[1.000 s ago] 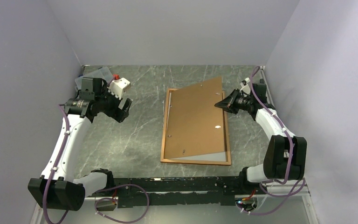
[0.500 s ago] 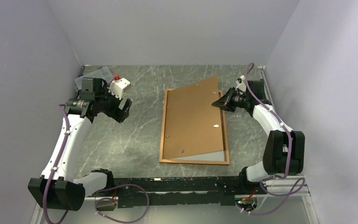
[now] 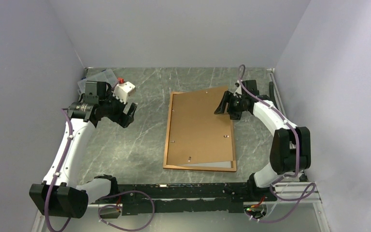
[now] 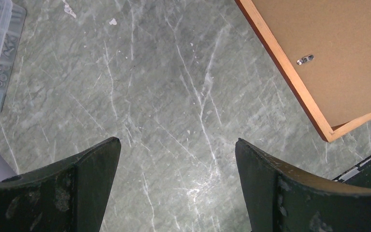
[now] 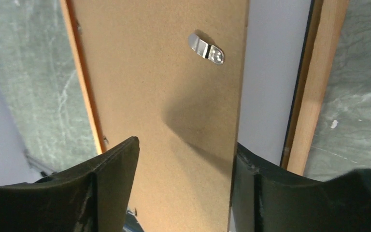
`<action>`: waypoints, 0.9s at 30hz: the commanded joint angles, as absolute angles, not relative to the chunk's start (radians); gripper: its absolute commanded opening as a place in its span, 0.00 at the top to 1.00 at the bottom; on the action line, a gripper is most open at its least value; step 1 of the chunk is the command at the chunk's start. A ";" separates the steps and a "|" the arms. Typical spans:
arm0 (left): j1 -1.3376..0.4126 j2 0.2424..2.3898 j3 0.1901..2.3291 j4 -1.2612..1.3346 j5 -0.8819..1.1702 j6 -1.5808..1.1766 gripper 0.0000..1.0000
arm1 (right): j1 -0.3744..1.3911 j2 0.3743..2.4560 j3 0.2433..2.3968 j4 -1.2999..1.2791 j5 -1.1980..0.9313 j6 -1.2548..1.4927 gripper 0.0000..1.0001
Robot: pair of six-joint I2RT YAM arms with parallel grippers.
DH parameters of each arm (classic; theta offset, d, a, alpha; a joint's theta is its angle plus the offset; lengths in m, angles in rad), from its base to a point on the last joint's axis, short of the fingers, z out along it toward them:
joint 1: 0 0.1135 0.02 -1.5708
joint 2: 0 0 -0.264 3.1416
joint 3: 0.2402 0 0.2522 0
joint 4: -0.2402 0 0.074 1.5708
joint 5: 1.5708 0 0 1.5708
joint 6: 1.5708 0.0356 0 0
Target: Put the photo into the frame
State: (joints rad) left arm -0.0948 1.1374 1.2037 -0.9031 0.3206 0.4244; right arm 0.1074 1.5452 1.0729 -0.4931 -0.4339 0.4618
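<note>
My right gripper [image 3: 221, 103], jaws spread, is over the backing board [image 3: 198, 125] lying askew in the frame [image 4: 296, 79]. My left gripper [image 4: 176, 145] gapes above the tabletop [image 4: 174, 72].

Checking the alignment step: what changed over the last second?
The right gripper, open, moved down over the backing board, which still sits askew in the frame. The frame slid slightly left. The right gripper's jaws went from closed to open. The left gripper and plastic box stayed put.
</note>
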 commanded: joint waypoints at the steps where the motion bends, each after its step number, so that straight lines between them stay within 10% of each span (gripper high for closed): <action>1: -0.094 1.137 1.202 -0.888 0.341 0.429 0.06 | 0.158 1.588 1.179 -0.582 -0.272 0.397 0.28; 8: -0.094 1.143 1.197 -0.892 0.347 0.421 0.06 | 0.226 1.618 1.245 -0.657 -0.061 0.368 0.01; 27: -0.094 1.190 1.224 -0.917 0.388 0.389 0.06 | 0.274 1.539 1.321 -0.664 -0.024 0.409 0.00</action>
State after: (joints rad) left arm -0.0948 1.1774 1.1973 -0.9108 0.3466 0.4191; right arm 0.2478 1.6203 1.2652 -0.6796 -0.0555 0.3862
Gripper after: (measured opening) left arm 0.941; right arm 0.997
